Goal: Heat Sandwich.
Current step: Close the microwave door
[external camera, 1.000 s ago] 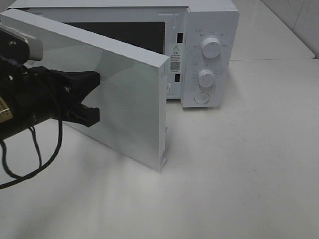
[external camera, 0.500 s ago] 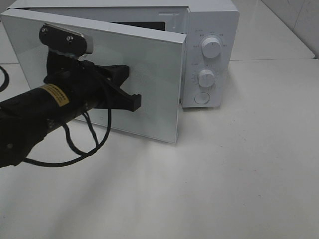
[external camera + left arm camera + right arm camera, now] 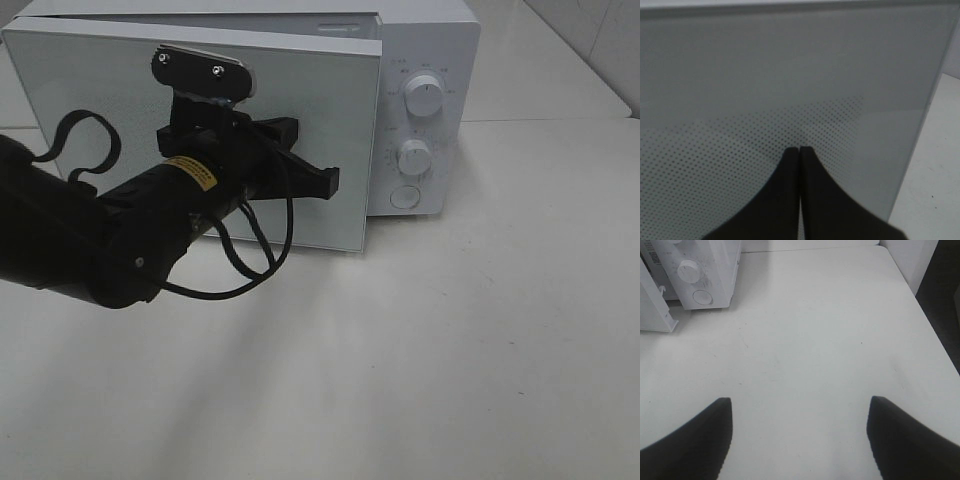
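White tabletop [image 3: 480, 350] under a microwave [image 3: 440, 40] whose door [image 3: 300, 100], almost shut, meets the clenched left gripper [image 3: 799, 150]; right gripper [image 3: 799, 400] hangs released, sandwich unseen, likely inside; a final push, then dials [image 3: 424, 98], seem next.

Plain white tabletop [image 3: 480, 350], soft even light

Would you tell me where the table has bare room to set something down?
Bare: the tabletop in front of and right of the microwave, including under the open right pincer. Crowded: the left side, where the left arm holds the shut left pincer at the microwave door.
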